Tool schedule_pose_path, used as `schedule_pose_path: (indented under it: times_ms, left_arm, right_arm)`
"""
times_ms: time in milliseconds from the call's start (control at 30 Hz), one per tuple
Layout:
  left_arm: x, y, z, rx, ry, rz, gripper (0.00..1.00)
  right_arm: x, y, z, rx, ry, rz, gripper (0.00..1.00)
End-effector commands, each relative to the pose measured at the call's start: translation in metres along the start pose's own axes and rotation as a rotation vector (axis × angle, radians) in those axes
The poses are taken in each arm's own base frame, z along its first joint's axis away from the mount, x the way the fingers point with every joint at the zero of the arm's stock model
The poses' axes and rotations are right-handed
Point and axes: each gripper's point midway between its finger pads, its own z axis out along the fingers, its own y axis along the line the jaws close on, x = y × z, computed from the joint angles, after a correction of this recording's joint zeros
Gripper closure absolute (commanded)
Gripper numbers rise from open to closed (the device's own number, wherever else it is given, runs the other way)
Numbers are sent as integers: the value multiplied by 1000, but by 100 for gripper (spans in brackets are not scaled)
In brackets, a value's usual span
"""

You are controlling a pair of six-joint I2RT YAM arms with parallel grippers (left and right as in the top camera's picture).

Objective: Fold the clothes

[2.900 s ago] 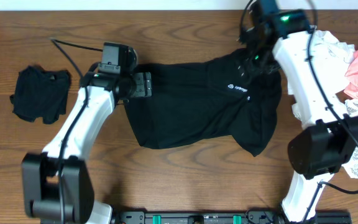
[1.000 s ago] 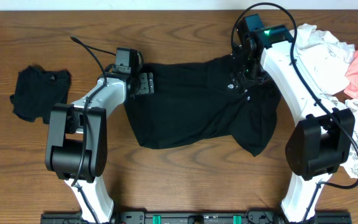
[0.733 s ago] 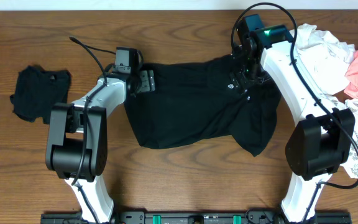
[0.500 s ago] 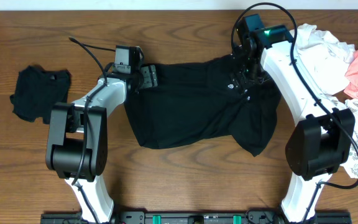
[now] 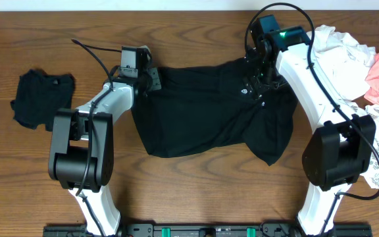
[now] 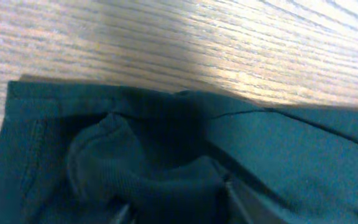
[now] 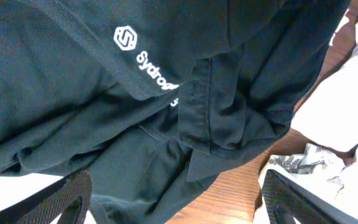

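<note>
Flattening the black top (image 5: 209, 112) before the fold.
It lies rumpled between both grippers; the left gripper (image 5: 151, 78) is closing on its far-left corner, the right gripper (image 7: 179, 199) hangs spread over the collar (image 7: 216, 112). Next, I judge, right must grip there, then both pull taut.

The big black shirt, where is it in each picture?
Overhead: big black shirt spread in the middle of the wooden table.
Left wrist: its bunched corner fills the lower part.
Right wrist: it fills most of the picture, white logo up top.
Shared landmark: the wooden table, showing past the shirt's edge in all three.
</note>
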Motion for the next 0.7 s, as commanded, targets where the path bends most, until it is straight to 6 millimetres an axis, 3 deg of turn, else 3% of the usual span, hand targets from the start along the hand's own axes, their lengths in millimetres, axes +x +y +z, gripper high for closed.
schedule_pose_path:
  times_ms: [0,33,200,467,667]
  left_arm:
    - [2,12,4,-31,2,-10,82]
    - [1,12,3,-33,0,-11,94]
    - [-7,23,-14,-75,-11,-16,94]
    - [-40,32,-80,-119,-96,40,94]
    - [-56,25,-106,-107,-159,42,94]
  right_arm:
    - [0,0,-5,14,-9,6,14]
    - [0,0,-5,14,-9,6,14]
    - [-1,0,-5,15,-13,24,16]
    - [-17,-2,-6,15,-81,61,15]
    - [-19,23,-6,-121,-99,-82,15]
